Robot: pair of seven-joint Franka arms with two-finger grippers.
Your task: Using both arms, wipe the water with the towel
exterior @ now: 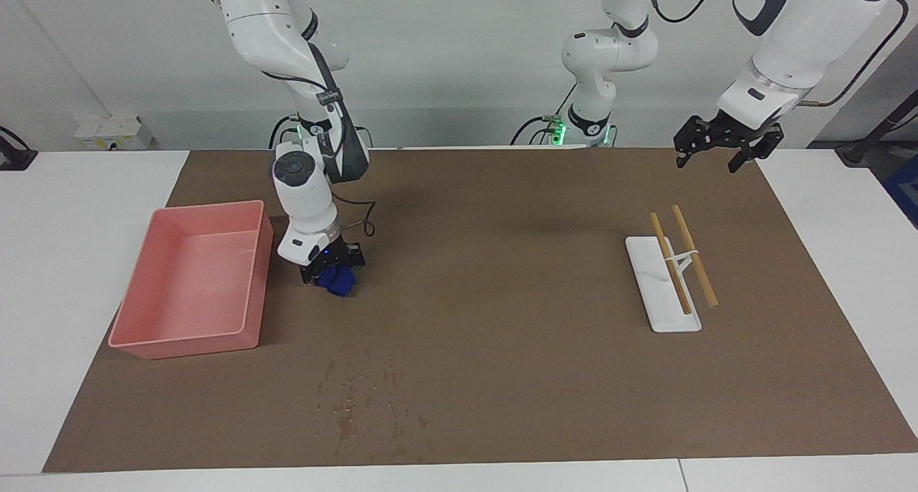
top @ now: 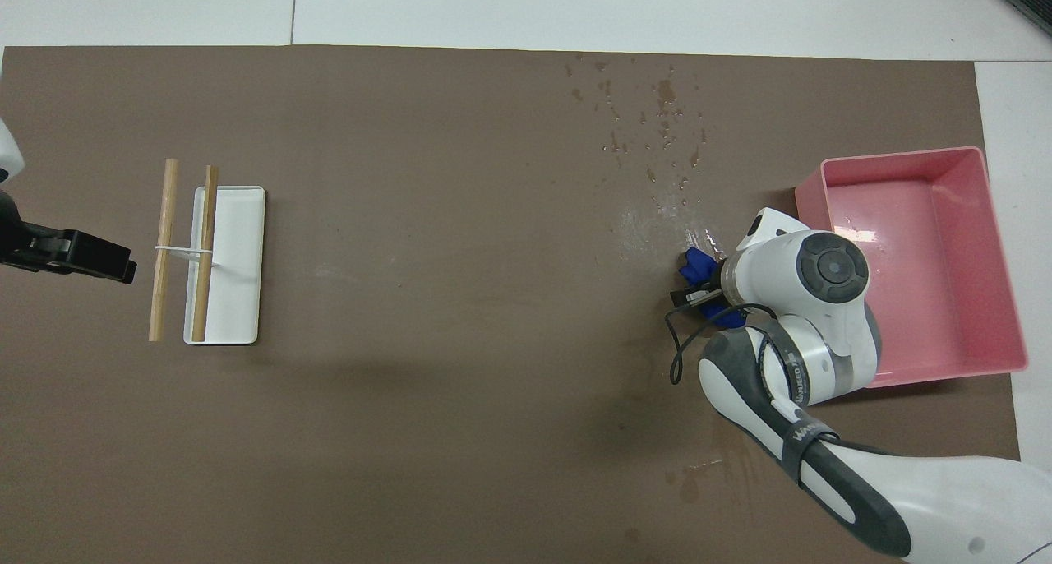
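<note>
Beside the pink tub (exterior: 190, 284), right claw (exterior: 331, 270) grips towel (exterior: 337, 280).

right arm bent over with wrist angled down, right claw (exterior: 331, 268) low and clamped tight, left arm just parked, left claw (exterior: 723, 148) hanging up high, wide open

royal-blue towel (exterior: 337, 280), pink tub (exterior: 193, 284), brown mat (exterior: 502, 334)
</note>
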